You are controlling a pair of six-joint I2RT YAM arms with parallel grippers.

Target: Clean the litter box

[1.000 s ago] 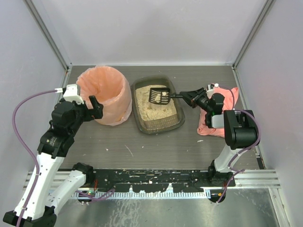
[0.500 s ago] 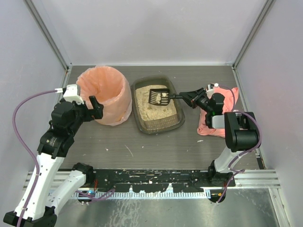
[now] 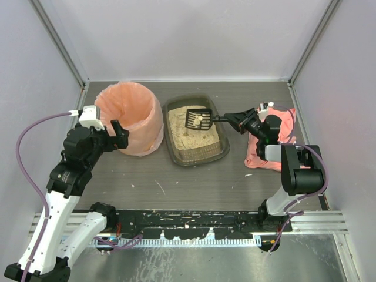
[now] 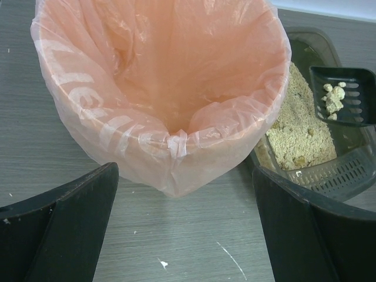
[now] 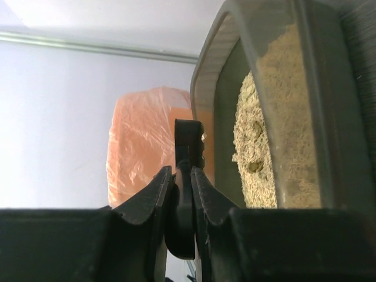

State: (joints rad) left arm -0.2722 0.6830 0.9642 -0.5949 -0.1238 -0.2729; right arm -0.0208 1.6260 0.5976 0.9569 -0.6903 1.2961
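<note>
My left claw [image 3: 120, 134] hung wide open and empty beside the pink-lined bin [image 3: 130, 117], near the tabletop's left edge. The litter box [image 3: 197, 162] sat centre, toward the far edge. My right claw [image 3: 232, 121] gripped the scoop [image 3: 192, 121] above the litter (clumps aboard). Next, I judged: carry it left, clear both rims, and tip; the near tabletop looked open.

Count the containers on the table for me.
2: the litter box in the middle, and the bag-lined bin just left of it. I see no others, hidden or otherwise.
</note>
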